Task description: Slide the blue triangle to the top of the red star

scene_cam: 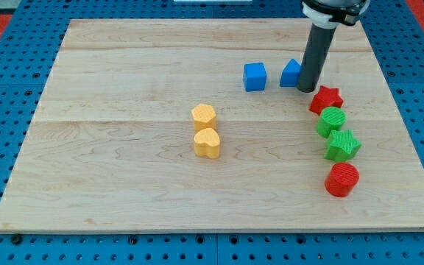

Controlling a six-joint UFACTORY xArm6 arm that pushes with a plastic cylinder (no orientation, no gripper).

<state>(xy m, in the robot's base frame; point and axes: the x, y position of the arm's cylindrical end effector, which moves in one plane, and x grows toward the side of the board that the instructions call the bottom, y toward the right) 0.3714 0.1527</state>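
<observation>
The blue triangle (291,73) lies near the view's top right, partly hidden behind my rod. The red star (325,99) lies just below and to the right of it. My tip (307,90) rests on the board against the triangle's right side, just up and left of the red star. A gap between tip and star is hard to make out.
A blue cube (255,76) sits left of the triangle. Below the red star run a green cylinder (331,121), a green star (342,145) and a red cylinder (341,179). A yellow hexagon and a yellow heart lie mid-board. The wooden board (124,73) sits on a blue pegboard.
</observation>
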